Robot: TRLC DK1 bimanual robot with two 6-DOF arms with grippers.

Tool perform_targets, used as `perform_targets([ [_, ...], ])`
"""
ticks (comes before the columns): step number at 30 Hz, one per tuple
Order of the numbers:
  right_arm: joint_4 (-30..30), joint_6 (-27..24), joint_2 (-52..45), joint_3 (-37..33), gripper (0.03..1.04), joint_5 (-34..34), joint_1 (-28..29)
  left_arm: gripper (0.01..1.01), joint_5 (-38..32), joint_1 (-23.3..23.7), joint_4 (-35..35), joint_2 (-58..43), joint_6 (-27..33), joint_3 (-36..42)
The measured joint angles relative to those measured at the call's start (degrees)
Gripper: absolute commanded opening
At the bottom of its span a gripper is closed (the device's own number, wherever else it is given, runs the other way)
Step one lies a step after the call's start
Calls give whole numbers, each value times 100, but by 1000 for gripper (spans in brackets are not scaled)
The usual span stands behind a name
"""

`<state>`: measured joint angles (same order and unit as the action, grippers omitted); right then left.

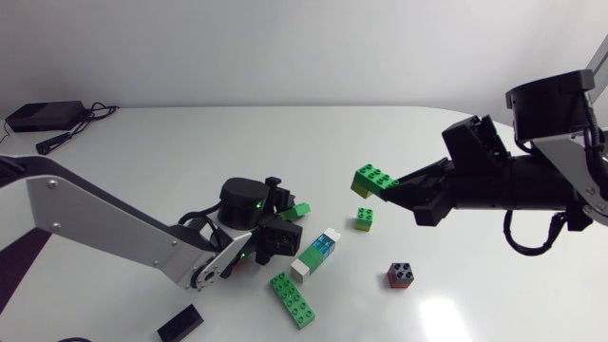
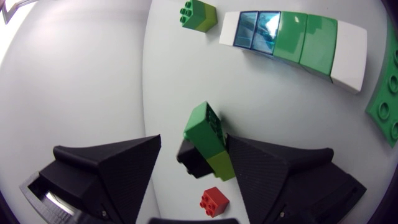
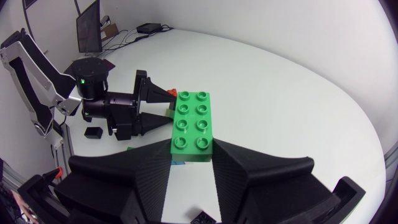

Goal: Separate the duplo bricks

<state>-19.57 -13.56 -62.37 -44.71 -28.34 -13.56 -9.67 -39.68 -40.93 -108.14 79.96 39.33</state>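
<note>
Obs.: right end effector (image 3: 191, 154) clenched on a green 2x4 brick (image 3: 193, 117), one finger on each long side, brick held off the counter (image 1: 190, 152). The left end effector (image 2: 194, 143) is released, fingers spread. A small stack (image 2: 207, 132) of green, lime and black sits between them, against one finger and clear of the other. Ahead of it lie a white-blue-green-white row (image 2: 292, 38) and a green-lime brick (image 2: 198, 14). A green plate (image 2: 387, 102) lies beside the row.
</note>
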Motion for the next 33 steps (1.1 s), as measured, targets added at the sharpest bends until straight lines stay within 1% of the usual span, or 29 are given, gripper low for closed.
perform_targets([
  [6,-2,0,0,0,193,-22,0,890,0,9,4,39,63,-55],
  [10,-17,-2,22,0,193,-90,0,892,0,35,57,332,66,-195],
  [12,-26,-2,57,0,193,-149,0,907,0,35,289,616,26,-208],
  [14,-26,-2,81,2,193,-170,0,907,50,31,935,1097,-227,-142],
  [16,-24,4,83,9,193,-173,0,907,223,15,1759,1580,-745,66],
  [18,-13,55,83,26,193,-216,0,905,433,-46,2500,1965,-1392,387],
  [19,9,92,83,42,193,-245,0,905,522,-83,2719,2076,-1650,525],
  [21,120,254,83,109,193,-308,0,903,852,-190,3215,2317,-2459,894],
  [22,177,345,83,138,193,-323,0,903,1012,-236,3355,2393,-2833,1025],
  [27,361,704,83,144,193,-389,0,898,1585,-407,3648,2490,-4262,1316],
  [33,540,1073,118,109,193,-428,7,897,1869,-466,3733,2396,-5320,1469],
])
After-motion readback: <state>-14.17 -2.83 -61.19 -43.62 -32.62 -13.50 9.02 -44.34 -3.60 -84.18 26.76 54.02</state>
